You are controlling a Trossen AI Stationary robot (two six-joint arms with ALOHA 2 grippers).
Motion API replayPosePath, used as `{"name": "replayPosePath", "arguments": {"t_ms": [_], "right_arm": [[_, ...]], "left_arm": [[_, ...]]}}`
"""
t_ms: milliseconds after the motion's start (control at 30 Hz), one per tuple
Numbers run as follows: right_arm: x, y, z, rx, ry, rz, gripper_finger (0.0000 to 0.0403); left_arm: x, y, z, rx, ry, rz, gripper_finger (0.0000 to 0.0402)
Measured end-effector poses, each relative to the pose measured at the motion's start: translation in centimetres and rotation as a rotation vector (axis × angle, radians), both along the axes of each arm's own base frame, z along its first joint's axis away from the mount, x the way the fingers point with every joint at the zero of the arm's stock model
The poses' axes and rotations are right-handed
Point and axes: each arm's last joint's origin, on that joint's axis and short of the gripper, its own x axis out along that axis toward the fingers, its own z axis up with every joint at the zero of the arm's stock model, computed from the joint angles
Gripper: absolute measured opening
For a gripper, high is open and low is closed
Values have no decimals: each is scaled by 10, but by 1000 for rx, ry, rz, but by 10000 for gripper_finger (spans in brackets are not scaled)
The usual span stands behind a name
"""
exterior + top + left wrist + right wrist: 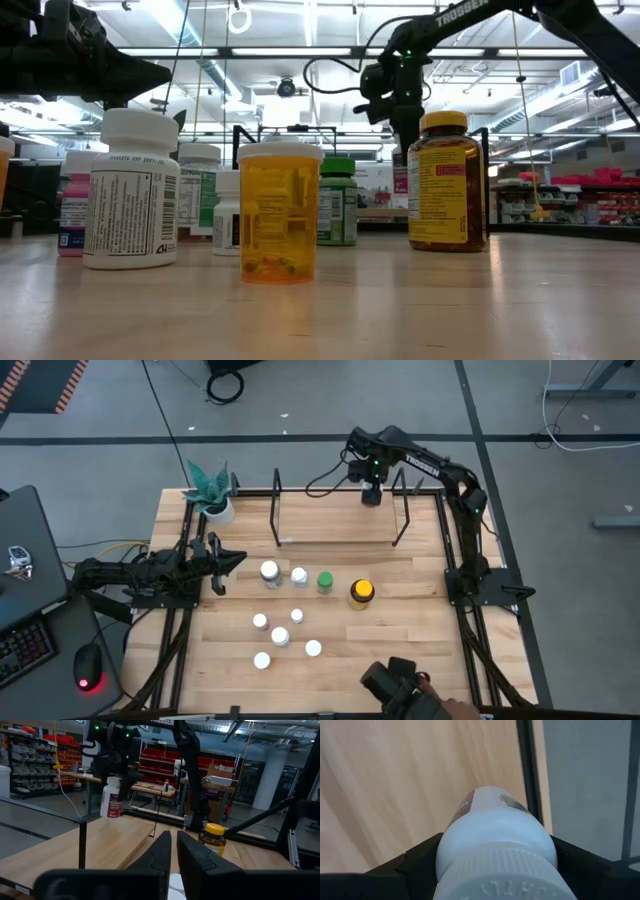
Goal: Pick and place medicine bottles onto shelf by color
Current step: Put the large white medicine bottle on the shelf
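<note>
My right gripper (372, 493) is over the far right part of the shelf (340, 525) and is shut on a white bottle with a pink label (111, 799). My left gripper (228, 563) waits shut and empty at the table's left side, its fingers pointing toward the bottles. Several bottles stand upright on the table. Among them are a large white-capped one (269, 572), a green one (325, 581) and an amber one with a yellow cap (361, 592). An orange one (280, 212) stands near the low camera. My right gripper pinches the bottle's upper body just below the white cap (495, 845) between its two fingers (420, 857), one on each side. The fingers come from above, pointing down. The bottle hangs upright below them, cap up, over the shelf board. Whether its base touches the board I cannot tell.
A white plant pot (215, 508) stands at the far left corner beside the shelf's black wire uprights (277, 510). A person's hand with a dark object (410, 695) is at the near edge. Bare wood lies to the right of the amber bottle.
</note>
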Motion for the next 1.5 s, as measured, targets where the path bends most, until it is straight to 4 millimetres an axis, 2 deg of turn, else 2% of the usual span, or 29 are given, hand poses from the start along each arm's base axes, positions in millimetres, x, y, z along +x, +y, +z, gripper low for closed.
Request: {"name": "replayPosePath", "arguments": {"t_ms": [267,633,1033,1500], "right_arm": [[-11,-15,-8,7,-29,-13,318],[-14,-13,-22,4,52,22,319],[-17,-14,-23,5,76,-17,323],[-18,-14,-22,-19,105,-39,359]], "left_arm": [[0,0,0,0,0,0,38],[0,0,0,0,0,0,30],[0,0,0,0,0,0,40],[0,0,0,0,0,0,32]]}}
